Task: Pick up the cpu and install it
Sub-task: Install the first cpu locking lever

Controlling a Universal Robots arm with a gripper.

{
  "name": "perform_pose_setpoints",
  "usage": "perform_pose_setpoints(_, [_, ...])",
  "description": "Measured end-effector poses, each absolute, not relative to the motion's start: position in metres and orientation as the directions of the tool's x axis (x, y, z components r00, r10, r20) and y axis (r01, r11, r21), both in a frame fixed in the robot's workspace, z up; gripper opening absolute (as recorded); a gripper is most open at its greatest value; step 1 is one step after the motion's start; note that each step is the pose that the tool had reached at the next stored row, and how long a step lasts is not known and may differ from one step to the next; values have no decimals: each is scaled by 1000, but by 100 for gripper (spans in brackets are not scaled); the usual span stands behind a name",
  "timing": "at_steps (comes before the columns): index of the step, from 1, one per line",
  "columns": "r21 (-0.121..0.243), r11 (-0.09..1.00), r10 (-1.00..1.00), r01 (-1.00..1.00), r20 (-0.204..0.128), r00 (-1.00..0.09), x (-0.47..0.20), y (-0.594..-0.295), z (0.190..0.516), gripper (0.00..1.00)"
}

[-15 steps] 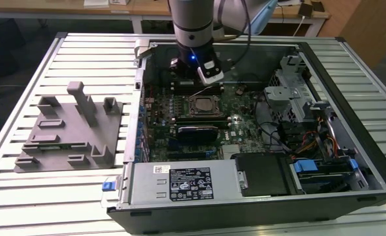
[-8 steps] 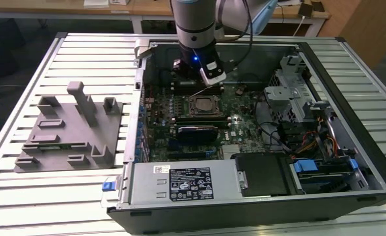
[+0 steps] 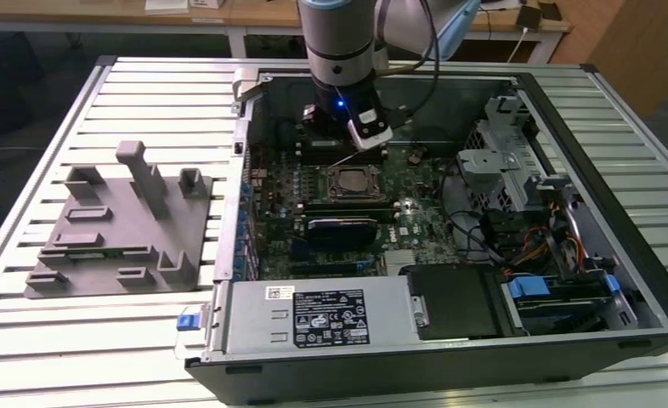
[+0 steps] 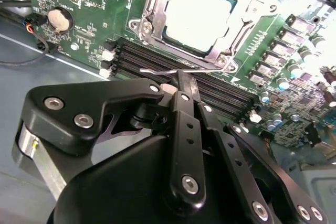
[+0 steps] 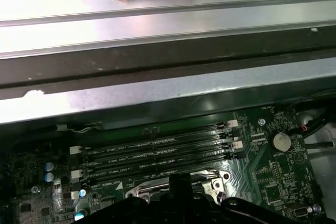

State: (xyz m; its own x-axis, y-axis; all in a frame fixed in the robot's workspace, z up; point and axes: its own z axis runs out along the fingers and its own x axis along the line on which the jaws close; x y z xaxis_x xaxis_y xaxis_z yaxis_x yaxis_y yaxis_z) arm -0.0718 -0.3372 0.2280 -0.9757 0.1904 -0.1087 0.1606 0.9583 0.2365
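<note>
My jaws (image 4: 178,77) look closed and empty beside the socket, where the cpu (image 4: 197,17) lies: light, stiff, fragile, best gripped by its edges.

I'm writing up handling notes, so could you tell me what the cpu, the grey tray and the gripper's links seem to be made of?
The cpu in the socket: a matte silvery metal lid, by its pale brushed look. The grey tray beside the case: probably moulded plastic, dull and uniform with boxy posts. The gripper links: black, likely anodised or painted metal, given the smooth sheen and bright screw heads.
</note>
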Motion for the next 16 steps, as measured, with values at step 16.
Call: perform_pose_setpoints(16, [242,954,215,177,-138,-967,-70,-338,223,11])
